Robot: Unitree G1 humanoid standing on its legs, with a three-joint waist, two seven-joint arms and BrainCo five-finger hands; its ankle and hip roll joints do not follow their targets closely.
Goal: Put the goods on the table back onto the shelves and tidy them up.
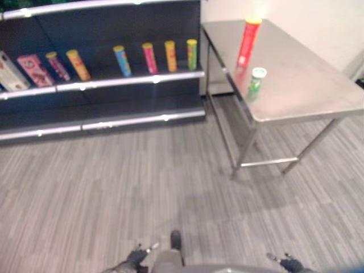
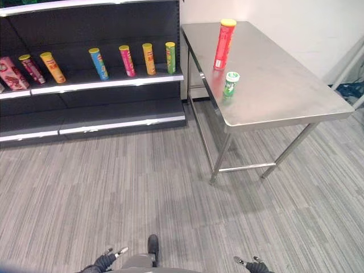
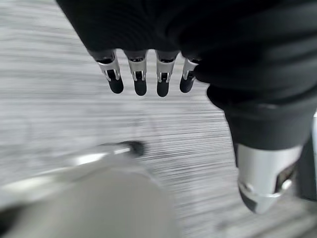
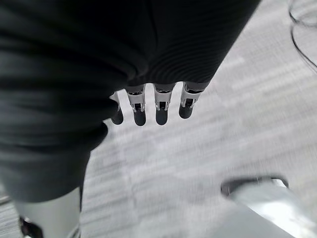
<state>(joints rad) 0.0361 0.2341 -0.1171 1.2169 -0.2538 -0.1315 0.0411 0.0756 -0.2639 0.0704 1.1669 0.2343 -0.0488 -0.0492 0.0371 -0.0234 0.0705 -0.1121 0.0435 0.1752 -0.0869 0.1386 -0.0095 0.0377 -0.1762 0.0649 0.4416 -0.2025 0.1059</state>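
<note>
Both hands hang low above the grey striped floor [image 2: 114,193], left hand [image 3: 143,79] and right hand [image 4: 153,106], fingers straight and holding nothing. A tall red tube with yellow lid [image 2: 223,44] and a short green can [image 2: 230,84] stand near each other on the steel table [image 2: 284,85], just beside the dark shelf unit [image 2: 114,122] with its row of coloured tubes [image 2: 125,60].

Grey striped floor [image 2: 142,193] lies right beneath the left hand [image 2: 106,260] and the right hand [image 2: 256,264], and it runs on ahead of them. Far ahead of the right hand there's a plain white wall [image 2: 296,23], with a slanted white bar [image 2: 347,62] beside it.
</note>
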